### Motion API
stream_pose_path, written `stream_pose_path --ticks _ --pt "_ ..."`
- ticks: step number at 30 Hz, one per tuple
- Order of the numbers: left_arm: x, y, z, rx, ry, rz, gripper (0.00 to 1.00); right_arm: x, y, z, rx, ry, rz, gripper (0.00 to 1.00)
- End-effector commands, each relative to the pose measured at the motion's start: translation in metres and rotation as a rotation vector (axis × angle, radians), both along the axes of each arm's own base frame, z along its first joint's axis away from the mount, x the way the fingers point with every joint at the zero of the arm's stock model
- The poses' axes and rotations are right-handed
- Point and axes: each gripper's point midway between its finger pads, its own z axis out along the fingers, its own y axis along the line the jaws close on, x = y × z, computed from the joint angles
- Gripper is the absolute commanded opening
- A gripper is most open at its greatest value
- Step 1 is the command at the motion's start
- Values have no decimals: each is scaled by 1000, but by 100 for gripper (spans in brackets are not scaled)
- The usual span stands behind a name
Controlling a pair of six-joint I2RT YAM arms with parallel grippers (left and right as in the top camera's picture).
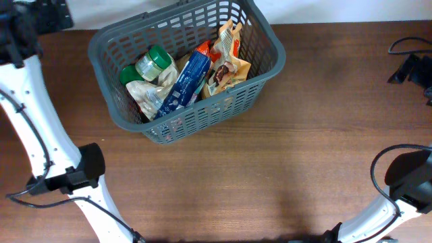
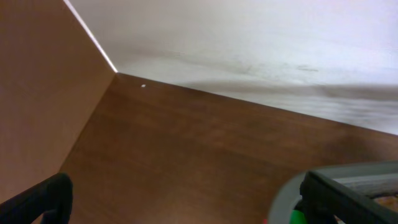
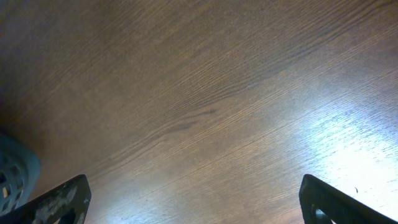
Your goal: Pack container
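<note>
The dark grey slotted container (image 1: 270, 37) stands at the back middle of the table. Inside lie two green-capped jars (image 1: 154, 62), a blue packet (image 1: 186, 81), an orange snack bag (image 1: 228, 64) and a clear wrapper. My left gripper (image 2: 186, 205) is open and empty over bare wood, with the container's rim (image 2: 348, 174) and a bit of green at its right finger. My right gripper (image 3: 196, 202) is open and empty above bare table; the container's corner (image 3: 12, 171) shows at the left. Both grippers' fingers show in the overhead view.
The left arm (image 1: 40, 135) runs along the table's left side, the right arm (image 1: 405, 182) sits at the front right. Black cables and my right gripper show at the right edge. A white wall (image 2: 249, 43) borders the table's far edge.
</note>
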Motion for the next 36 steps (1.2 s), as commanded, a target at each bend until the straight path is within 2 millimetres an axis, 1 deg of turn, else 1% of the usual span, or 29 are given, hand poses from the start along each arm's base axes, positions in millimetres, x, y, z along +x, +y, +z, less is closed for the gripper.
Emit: stream_pose_path --ticks 1,2,3,4,7,10,13,15,17,18,19,20,21,22,23,24,27,28,29,31,33,35,36 --pt "-9 -10 13 -44 -35 -32 99 2 11 10 -6 -27 23 99" --pt "-10 -10 13 -45 -33 -32 99 2 15 14 -10 -35 32 99" --pt "-10 -11 13 -45 -33 -33 99 4 28 26 -25 -62 64 99" --pt "-10 -11 13 -44 -33 -32 99 5 36 32 -32 -77 80 99" --pt "-10 -11 13 -44 -33 -32 99 6 66 55 -56 -131 151 99" --pt "-10 -11 13 -44 -33 -32 99 7 109 78 -75 -192 256 99" --pt "-10 -11 13 -44 -33 -32 99 2 156 100 -85 -256 376 99" --pt "-10 -11 13 -44 -33 -32 99 -5 185 114 -88 -297 451 99" --pt "-10 -11 13 -44 -33 -32 99 -17 214 130 -90 -350 528 99" --pt "-10 -11 13 -44 -33 -32 99 -23 222 138 -104 -378 562 99" --pt "-10 -11 13 -45 -33 -32 99 -24 224 147 -148 -412 598 99" --pt "-10 -11 13 -44 -33 -32 99 -25 225 164 -225 -485 639 99" --pt "-10 -11 13 -44 -33 -32 99 -25 225 176 -261 -540 647 99" --pt "-10 -11 13 -45 -33 -32 99 -23 224 200 -317 -654 653 99" --pt "-10 -11 13 -45 -33 -33 99 -23 224 210 -341 -703 658 99" --pt "-10 -11 13 -44 -33 -32 99 -24 223 232 -397 -810 667 99" --pt "-10 -11 13 -45 -33 -32 99 -36 213 271 -508 -1022 624 99" --pt "-10 -11 13 -44 -33 -32 99 -42 209 277 -529 -1066 602 99" --pt "-10 -11 13 -44 -33 -32 99 -50 204 279 -551 -1104 579 99" --pt "-10 -11 13 -44 -33 -32 99 -63 196 273 -580 -1138 547 99" --pt "-10 -11 13 -44 -33 -32 99 -84 188 250 -603 -1145 516 99" --pt "-10 -11 13 -44 -33 -32 99 -99 183 222 -611 -1127 500 99" --pt "-10 -11 13 -44 -33 -32 99 -108 180 205 -614 -1117 492 99"
